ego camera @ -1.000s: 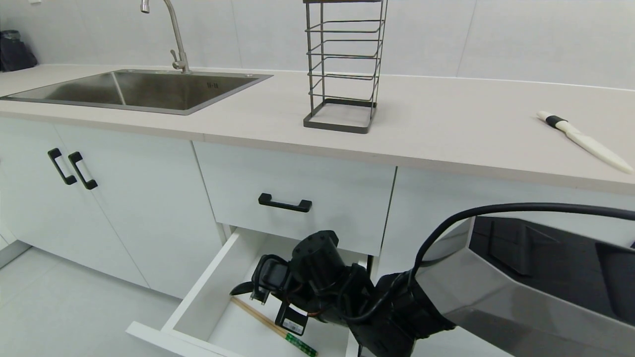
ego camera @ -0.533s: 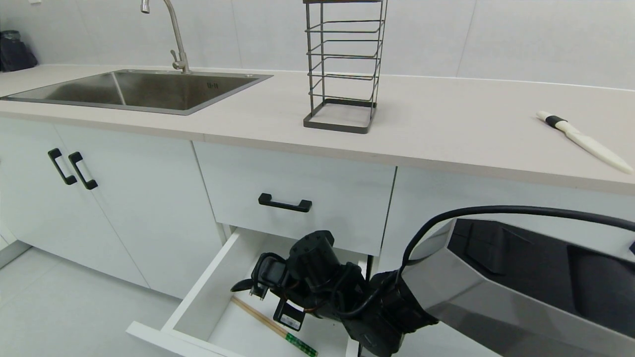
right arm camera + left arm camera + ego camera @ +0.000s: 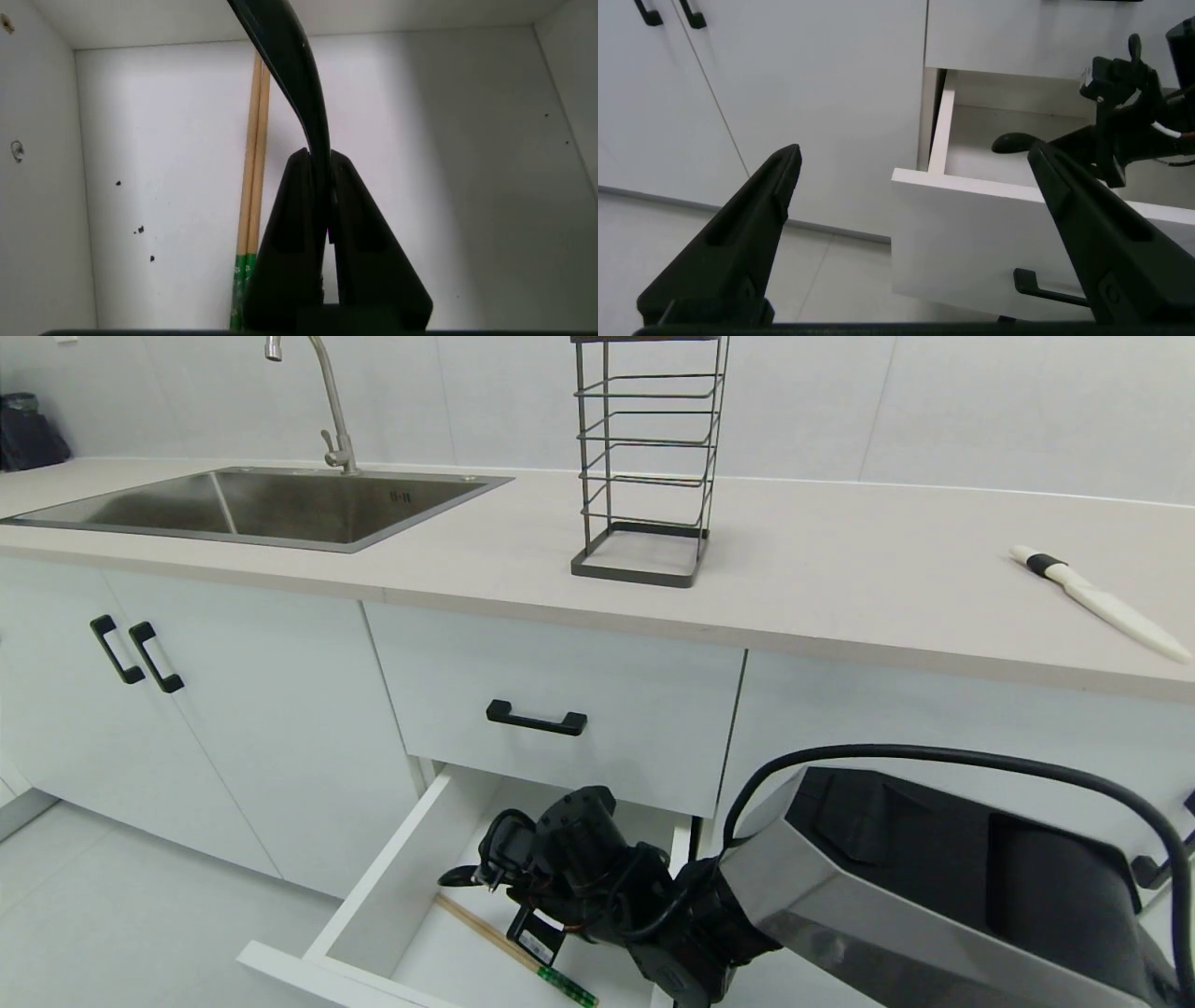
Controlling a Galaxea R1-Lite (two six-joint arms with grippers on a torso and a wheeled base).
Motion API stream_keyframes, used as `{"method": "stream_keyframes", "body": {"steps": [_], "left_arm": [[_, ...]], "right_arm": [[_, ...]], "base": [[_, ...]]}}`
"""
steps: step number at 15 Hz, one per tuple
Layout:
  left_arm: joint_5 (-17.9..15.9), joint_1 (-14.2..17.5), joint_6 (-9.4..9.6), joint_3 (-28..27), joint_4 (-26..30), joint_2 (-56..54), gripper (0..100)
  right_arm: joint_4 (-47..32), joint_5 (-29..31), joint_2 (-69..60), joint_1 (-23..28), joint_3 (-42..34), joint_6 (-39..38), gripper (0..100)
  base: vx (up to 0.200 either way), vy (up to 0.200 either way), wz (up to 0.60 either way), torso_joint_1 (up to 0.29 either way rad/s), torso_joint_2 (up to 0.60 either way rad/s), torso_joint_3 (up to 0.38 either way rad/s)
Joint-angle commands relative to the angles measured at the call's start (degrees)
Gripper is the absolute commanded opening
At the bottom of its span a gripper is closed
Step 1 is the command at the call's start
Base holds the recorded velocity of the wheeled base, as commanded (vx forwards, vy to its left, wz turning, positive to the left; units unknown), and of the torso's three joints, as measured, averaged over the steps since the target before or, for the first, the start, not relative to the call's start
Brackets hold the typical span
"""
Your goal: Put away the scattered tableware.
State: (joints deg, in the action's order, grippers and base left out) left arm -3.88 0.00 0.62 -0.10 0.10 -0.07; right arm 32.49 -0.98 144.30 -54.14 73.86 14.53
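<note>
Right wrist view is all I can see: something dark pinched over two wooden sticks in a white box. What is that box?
Observer: An open drawer below the counter. The sticks are chopsticks lying on its floor.
Operator: And the dark thing?
Observer: A black spoon. The left wrist view shows its oval bowl, and the right gripper is shut on the handle.
Operator: Is the other arm helping?
Observer: No. The left gripper is open and holds nothing, out in front of the drawer.
</note>
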Motion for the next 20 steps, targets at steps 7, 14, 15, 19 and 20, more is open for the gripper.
{"method": "stream_keyframes", "body": {"steps": [7, 14, 15, 19, 20], "left_arm": [[0.0, 0.0, -0.01, 0.0, 0.0, 0.1, 100], [0.0, 0.0, -0.01, 0.0, 0.0, 0.1, 100], [0.0, 0.0, -0.01, 0.0, 0.0, 0.1, 100], [0.0, 0.0, -0.01, 0.0, 0.0, 0.1, 100], [0.0, 0.0, -0.01, 0.0, 0.0, 0.1, 100]], "right_arm": [[-0.1, -0.2, 2.6, 0.7, -0.7, -0.7, 0], [-0.1, -0.5, 4.5, 0.6, 0.1, -0.7, 0], [-0.1, -0.6, 4.5, 0.6, 0.1, -0.7, 0], [-1.6, -1.5, 4.4, 0.5, 0.2, -0.6, 100], [-1.4, -1.6, 4.4, 0.5, 0.3, -0.6, 100]], "base": [[0.000, 0.000, 0.00, 0.000, 0.00, 0.000], [0.000, 0.000, 0.00, 0.000, 0.00, 0.000], [0.000, 0.000, 0.00, 0.000, 0.00, 0.000], [0.000, 0.000, 0.00, 0.000, 0.00, 0.000], [0.000, 0.000, 0.00, 0.000, 0.00, 0.000]]}}
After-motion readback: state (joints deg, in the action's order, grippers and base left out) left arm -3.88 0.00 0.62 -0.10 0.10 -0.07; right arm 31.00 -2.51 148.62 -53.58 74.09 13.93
